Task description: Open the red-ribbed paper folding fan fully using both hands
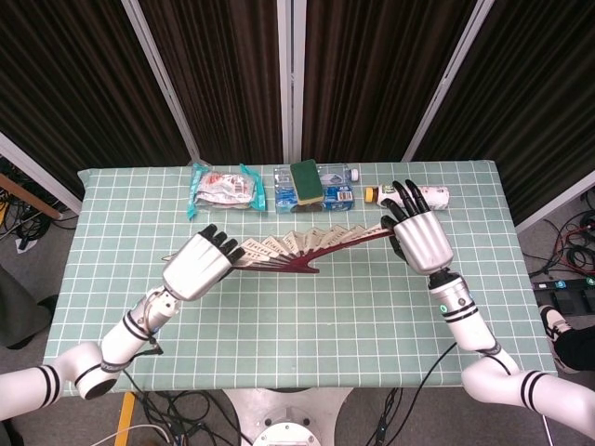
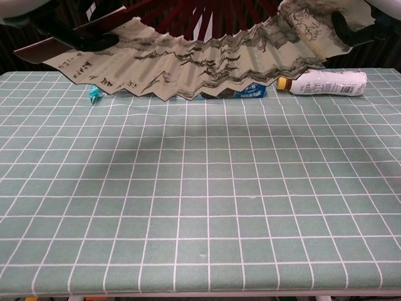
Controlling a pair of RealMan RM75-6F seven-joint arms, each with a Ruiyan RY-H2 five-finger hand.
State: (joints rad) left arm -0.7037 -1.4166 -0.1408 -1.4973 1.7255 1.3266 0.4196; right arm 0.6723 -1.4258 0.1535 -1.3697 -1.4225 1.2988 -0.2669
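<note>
The red-ribbed paper fan (image 1: 302,246) hangs spread wide above the table, its dark red ribs meeting at a pivot near the middle. My left hand (image 1: 198,265) grips its left end guard, and my right hand (image 1: 418,237) holds the right end. In the chest view the fan (image 2: 194,53) stretches across the top of the frame, its ink-painted paper facing the camera. There the left hand's fingers (image 2: 69,39) wrap the left guard, and a right finger (image 2: 344,28) hooks over the right edge.
Along the far edge of the checked green table (image 1: 297,316) lie a snack packet (image 1: 223,189), a blue pack with a green sponge (image 1: 311,186) and a white bottle (image 1: 418,196). The bottle (image 2: 326,83) lies close under the fan's right end.
</note>
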